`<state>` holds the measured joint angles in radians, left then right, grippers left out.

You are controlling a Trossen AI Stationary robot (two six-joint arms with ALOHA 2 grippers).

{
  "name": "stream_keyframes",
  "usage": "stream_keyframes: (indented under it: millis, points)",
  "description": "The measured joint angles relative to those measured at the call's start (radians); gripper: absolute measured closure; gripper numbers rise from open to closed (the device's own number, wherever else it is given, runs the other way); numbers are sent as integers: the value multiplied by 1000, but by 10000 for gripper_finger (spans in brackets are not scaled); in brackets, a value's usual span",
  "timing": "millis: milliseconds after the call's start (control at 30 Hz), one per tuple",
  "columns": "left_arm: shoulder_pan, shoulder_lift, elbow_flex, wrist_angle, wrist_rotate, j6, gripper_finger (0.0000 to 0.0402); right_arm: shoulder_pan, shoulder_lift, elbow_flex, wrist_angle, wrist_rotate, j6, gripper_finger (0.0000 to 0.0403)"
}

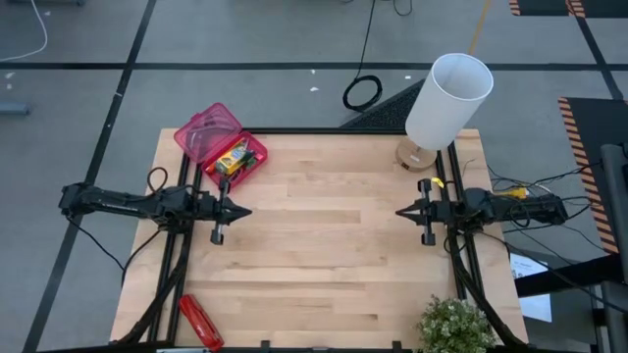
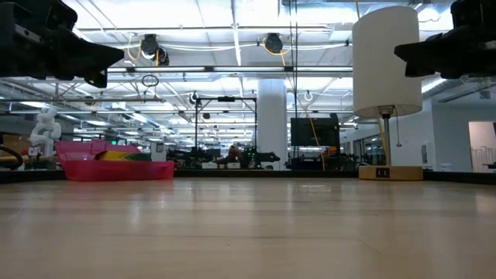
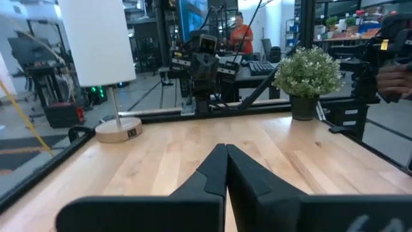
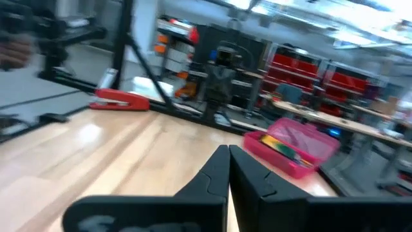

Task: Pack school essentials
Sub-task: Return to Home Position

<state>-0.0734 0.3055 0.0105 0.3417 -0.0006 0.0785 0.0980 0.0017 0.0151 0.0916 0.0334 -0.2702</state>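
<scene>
A pink case (image 1: 221,147) lies open at the table's far left, its lid (image 1: 208,130) folded back. Inside its tray rest a green-yellow crayon box (image 1: 232,157) and other small school essentials; the case also shows in the right wrist view (image 4: 293,147) and low view (image 2: 116,164). My left gripper (image 1: 245,211) hovers shut above the table's left middle, holding nothing. My right gripper (image 1: 400,211) hovers shut above the right middle, facing it, holding nothing. In the wrist views the fingertips meet for the left gripper (image 3: 226,149) and the right gripper (image 4: 228,151).
A white-shaded lamp (image 1: 444,103) on a round wooden base (image 1: 416,155) stands at the far right. A long red stapler-like object (image 1: 199,322) lies at the near left corner. A potted plant (image 1: 455,326) sits at the near right. Bare wood spans between the grippers.
</scene>
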Motion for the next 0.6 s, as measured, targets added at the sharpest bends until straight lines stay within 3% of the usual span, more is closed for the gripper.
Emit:
stream_keyframes:
  millis: [100, 267, 600]
  points:
    - [0, -1, 0, 11, 0, 36, 397, -38, 0, 0, 0, -91, 6, 403]
    - [0, -1, 0, 12, 0, 40, 394, -82, 0, 0, -1, -90, 24, 403]
    - [1, -1, 0, 13, 0, 50, 396, -99, 0, 0, 8, 18, 21, 403]
